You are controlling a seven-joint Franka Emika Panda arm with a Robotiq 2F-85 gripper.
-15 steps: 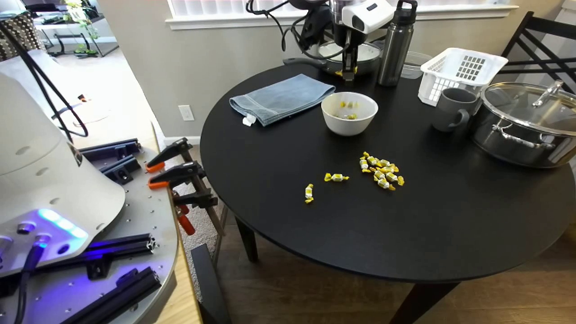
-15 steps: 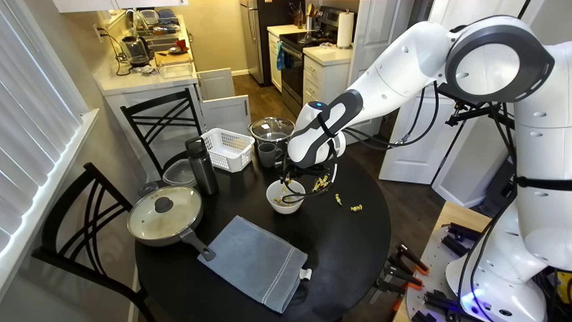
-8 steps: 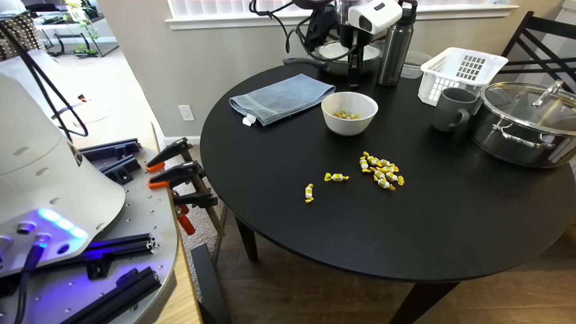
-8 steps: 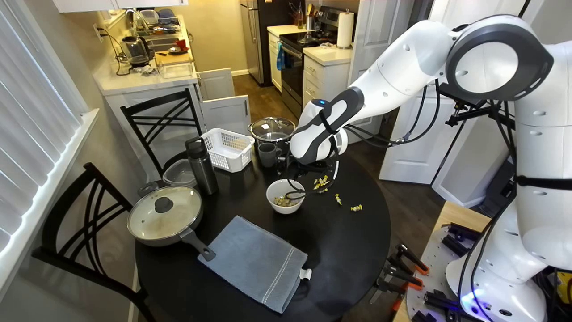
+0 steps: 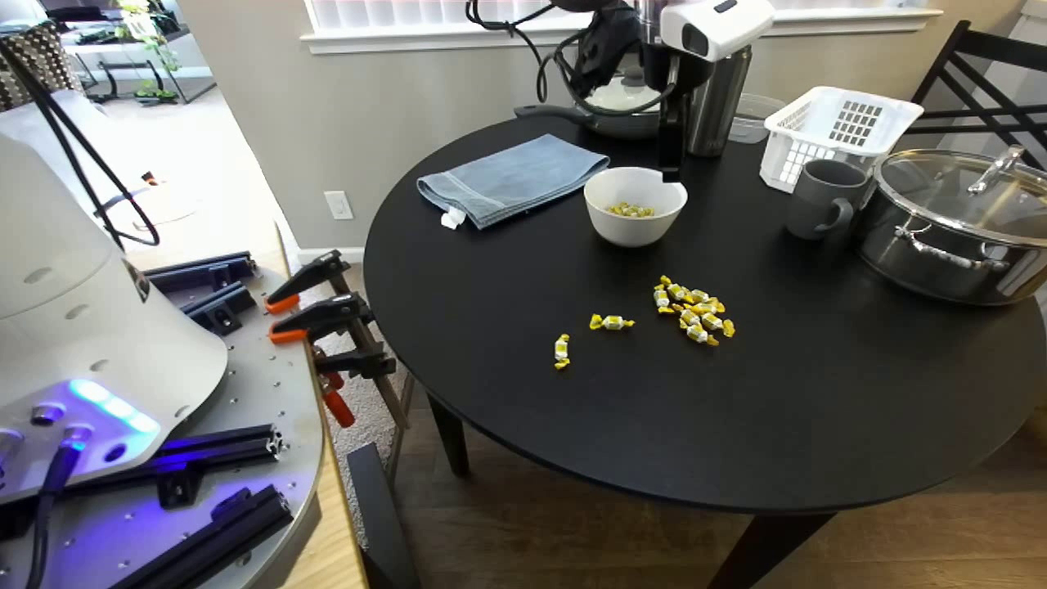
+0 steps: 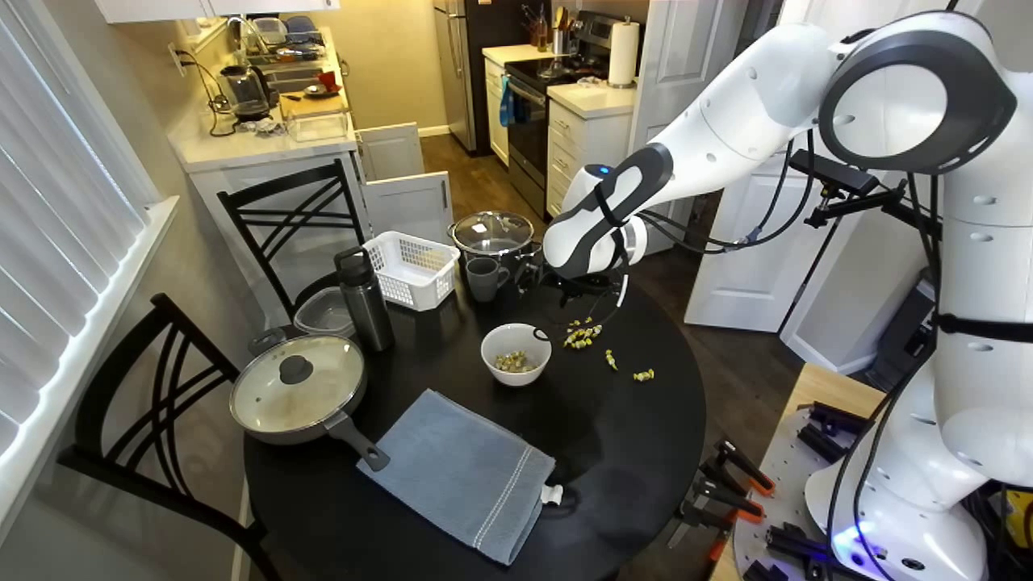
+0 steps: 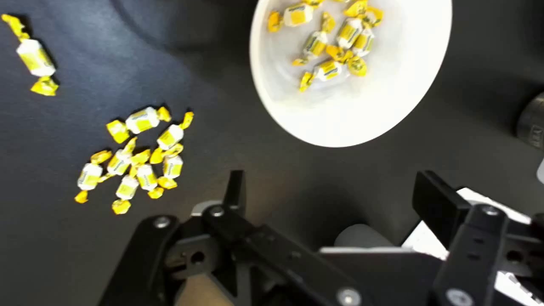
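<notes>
My gripper (image 7: 331, 185) stands wide open in the wrist view, with nothing between its black fingers (image 7: 442, 204). It hangs above the dark table, beside the white bowl (image 7: 340, 114). Several yellow-and-white wrapped candies (image 7: 315, 44) lie inside that bowl, visible in both exterior views too. A loose pile of candies (image 7: 145, 176) rests on the table, left of the gripper in the wrist view. Two single candies (image 5: 612, 322) (image 5: 561, 352) lie apart from the pile in an exterior view. There the fingers (image 5: 671, 147) show above the bowl's right rim.
On the round black table (image 5: 785, 425) stand a grey mug (image 5: 826, 196), a lidded steel pot (image 5: 957, 237) and a white basket (image 5: 834, 135). A steel bottle (image 6: 367, 303), a lidded pan (image 6: 299, 387) and a folded blue cloth (image 6: 468, 476) are also there.
A second ago candies showed in the air over the bowl, below the gripper; now they lie in it. The jaws have spread, and the arm has moved off the bowl toward the mug and pot side.
</notes>
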